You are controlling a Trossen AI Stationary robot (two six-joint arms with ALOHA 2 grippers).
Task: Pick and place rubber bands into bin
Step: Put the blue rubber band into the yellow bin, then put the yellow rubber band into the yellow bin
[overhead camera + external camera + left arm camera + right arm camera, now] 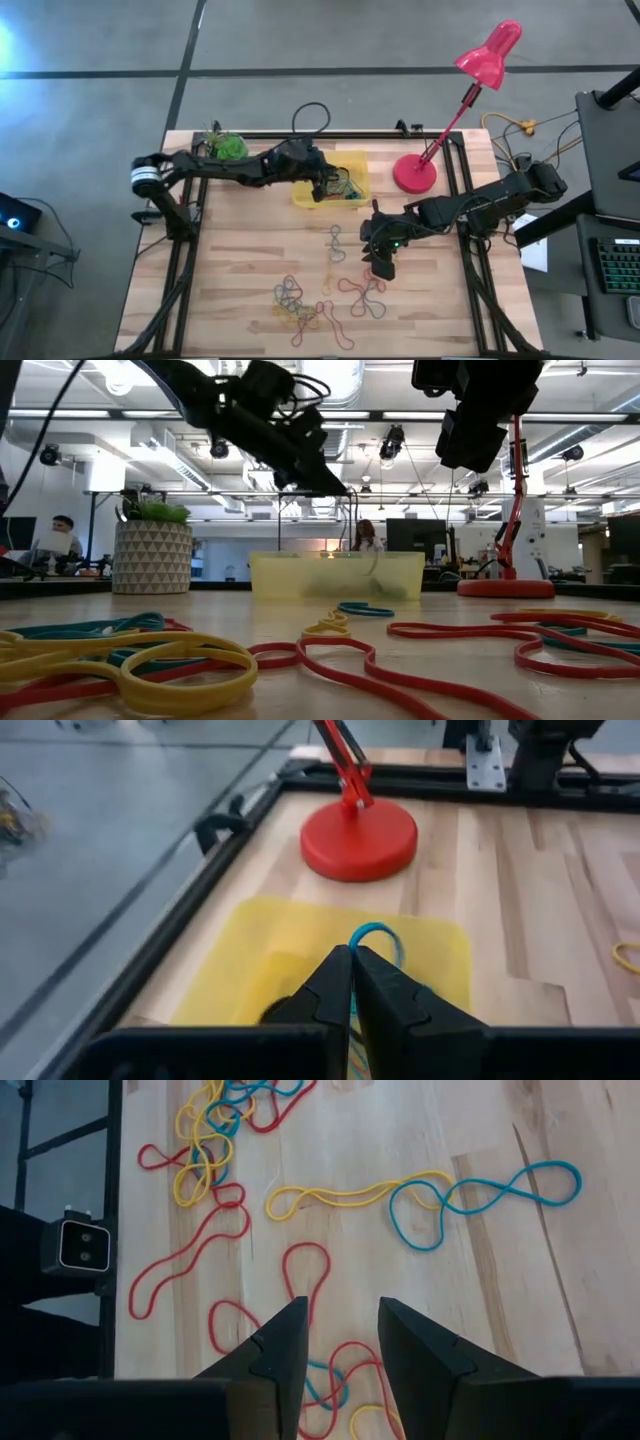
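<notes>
My left gripper (pixel 322 187) sits at the centre of the high view, over the yellow bin (pixel 357 162), its fingers pressed together on a thin blue rubber band. The arm reaches in from the left edge, stretched nearly level across the top of the table (pixel 240 262). The bin's long axis runs left to right, just left of the red lamp base (pixel 414 173). My right gripper (pixel 383 258) hangs right of centre, its arm coming in from the right edge and bent down toward the loose rubber bands (pixel 312 300), which sprawl across the lower middle. A yellow and blue pair (pixel 335 243) lies stretched top to bottom between the bin and that heap. What lies inside the bin is hard to make out under my fingers.

In the low view the left gripper (pixel 325 485) points down and to the right above the bin (pixel 337 575); the right arm is cut off at the top edge. Red and yellow bands (pixel 190 665) fill the foreground.

The left wrist view shows my closed fingers (pixel 335 988) with the blue band (pixel 378 935) looping out from between them, over the bin (pixel 250 955).

In the right wrist view my fingers (pixel 290 1335) stand partly apart, holding nothing, above a red band (pixel 305 1275). The yellow and blue pair (pixel 420 1198) runs left to right across the upper half.
</notes>
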